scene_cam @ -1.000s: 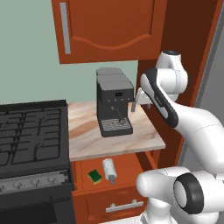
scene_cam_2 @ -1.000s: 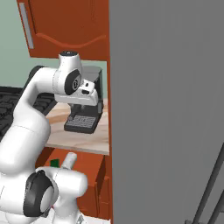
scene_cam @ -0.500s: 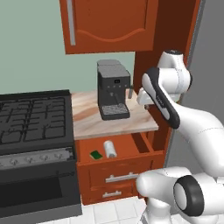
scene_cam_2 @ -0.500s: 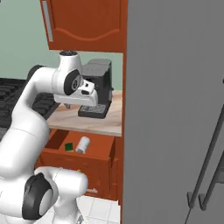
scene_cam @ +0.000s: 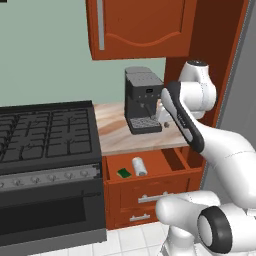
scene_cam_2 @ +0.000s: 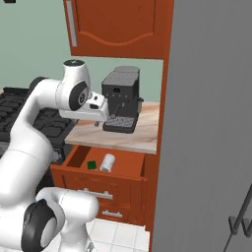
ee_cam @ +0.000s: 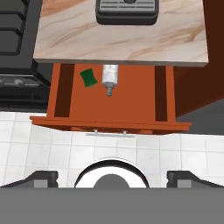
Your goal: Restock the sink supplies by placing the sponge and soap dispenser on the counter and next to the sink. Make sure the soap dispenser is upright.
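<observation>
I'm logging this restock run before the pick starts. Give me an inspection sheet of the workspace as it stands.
Surface: the counter is beige marble-look, beside the stove.
Job's things: the sponge and the soap dispenser lie side by side in the open drawer under the counter; the dispenser is on its side, pump toward the drawer front.
Clutter: a coffee machine stands on the counter.
Grippers: the gripper is open and empty, above the drawer.
Cables: nothing seen.
Surroundings: a wall cabinet overhead, a tiled floor below.
</observation>
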